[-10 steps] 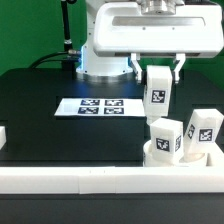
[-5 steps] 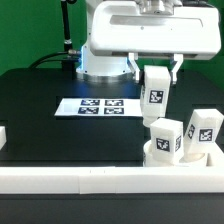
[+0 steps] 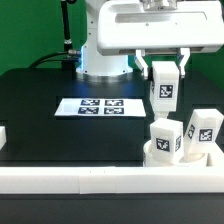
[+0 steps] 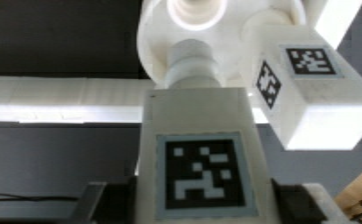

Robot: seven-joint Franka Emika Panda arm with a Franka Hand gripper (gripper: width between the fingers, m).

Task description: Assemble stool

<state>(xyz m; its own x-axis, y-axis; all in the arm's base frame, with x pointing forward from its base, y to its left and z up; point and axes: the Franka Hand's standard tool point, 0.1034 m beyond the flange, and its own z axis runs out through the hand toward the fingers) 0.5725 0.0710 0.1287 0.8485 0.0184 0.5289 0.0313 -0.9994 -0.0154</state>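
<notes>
My gripper is shut on a white block leg and holds it upright in the air, tag facing the camera. Below it the round white seat lies against the front rail, with two more legs standing on it. In the wrist view the held leg runs between the two dark fingers, its peg end toward the seat. One standing leg shows beside it.
The marker board lies flat on the black table, to the exterior view's left of the held leg. A long white rail runs along the front edge, and a short piece sits at the left. The arm's base stands behind.
My gripper has carried the leg toward the exterior view's right and slightly up, so it now hangs more directly over the seat. The seat and the two standing legs have not moved.
</notes>
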